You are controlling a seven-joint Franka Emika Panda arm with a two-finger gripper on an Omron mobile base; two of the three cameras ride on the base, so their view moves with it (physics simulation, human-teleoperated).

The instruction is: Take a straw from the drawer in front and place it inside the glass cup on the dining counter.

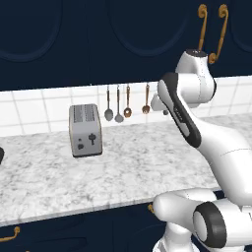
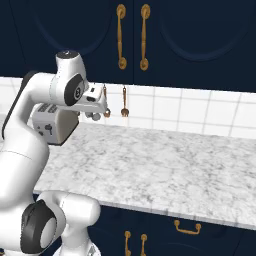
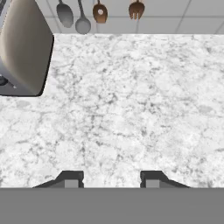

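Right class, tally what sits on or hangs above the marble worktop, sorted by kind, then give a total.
Toaster: 1
Metal ladles or spoons, hanging: 2
Wooden spoon, hanging: 1
Wooden fork-like utensil, hanging: 1
Total: 5

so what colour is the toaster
Silver-grey with dark controls, toaster, clearest in the left base view.

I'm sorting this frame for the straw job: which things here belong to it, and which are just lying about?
Job in hand:
- gripper, fingers apart, holding nothing
- navy drawer front with horizontal brass handle, probably the one meant, shut

Lying about:
- toaster
- hanging spoons
- marble worktop
- upper cabinet doors
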